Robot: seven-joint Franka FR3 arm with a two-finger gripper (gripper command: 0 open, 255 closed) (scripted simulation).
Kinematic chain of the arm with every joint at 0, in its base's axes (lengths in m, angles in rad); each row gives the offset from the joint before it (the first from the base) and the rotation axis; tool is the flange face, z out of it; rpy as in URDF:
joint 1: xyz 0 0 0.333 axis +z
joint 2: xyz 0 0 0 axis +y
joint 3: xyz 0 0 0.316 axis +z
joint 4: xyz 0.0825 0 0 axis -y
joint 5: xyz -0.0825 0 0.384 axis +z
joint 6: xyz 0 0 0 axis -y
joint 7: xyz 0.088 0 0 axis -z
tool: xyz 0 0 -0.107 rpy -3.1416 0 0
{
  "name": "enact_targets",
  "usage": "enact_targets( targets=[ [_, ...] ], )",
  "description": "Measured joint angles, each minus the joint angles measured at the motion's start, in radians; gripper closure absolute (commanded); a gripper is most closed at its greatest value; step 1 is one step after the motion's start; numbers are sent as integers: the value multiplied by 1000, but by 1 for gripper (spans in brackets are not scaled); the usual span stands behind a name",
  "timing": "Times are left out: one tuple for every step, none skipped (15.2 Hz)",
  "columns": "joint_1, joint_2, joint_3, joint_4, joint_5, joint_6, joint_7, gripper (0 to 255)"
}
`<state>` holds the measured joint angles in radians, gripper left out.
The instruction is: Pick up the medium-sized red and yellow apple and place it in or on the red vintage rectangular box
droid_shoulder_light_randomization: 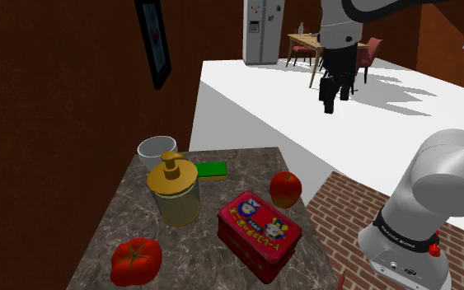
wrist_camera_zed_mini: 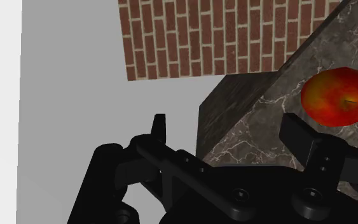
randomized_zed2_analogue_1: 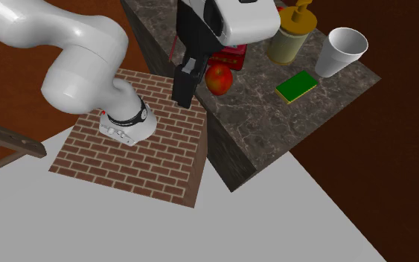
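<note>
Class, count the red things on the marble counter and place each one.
3. In the shoulder view: apple by the counter's right edge, box just in front of it, tomato at the near left.

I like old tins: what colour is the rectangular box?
Red box, with a blue, white and yellow picture on its lid; clearest in the shoulder view.

Glossy white arm (droid_shoulder_light_randomization: 436, 189), dark joint band with a red mark, perhaps a button; black 2-finger gripper (wrist_camera_zed_mini: 227, 122) shows round screws.
</note>
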<state>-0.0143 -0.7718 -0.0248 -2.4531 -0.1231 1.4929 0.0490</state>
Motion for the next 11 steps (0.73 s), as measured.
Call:
enact_targets(
  targets=[
    [0,0,0,0,0,0,0,0],
    [3,-7,5,-15,10,12,10,0],
    [9,-16,17,-30,28,25,30,0],
    [16,-20,29,-49,49,46,52,0],
    [23,-32,41,-75,70,69,74,0],
    [31,-37,56,-94,94,94,99,0],
    [39,-49,68,-118,116,116,120,0],
    [48,-55,83,-140,139,143,143,0],
    [56,-57,97,-154,162,166,165,0],
    [69,-65,118,-172,190,189,193,0],
    [81,-64,137,-189,216,219,219,0]
  ],
)
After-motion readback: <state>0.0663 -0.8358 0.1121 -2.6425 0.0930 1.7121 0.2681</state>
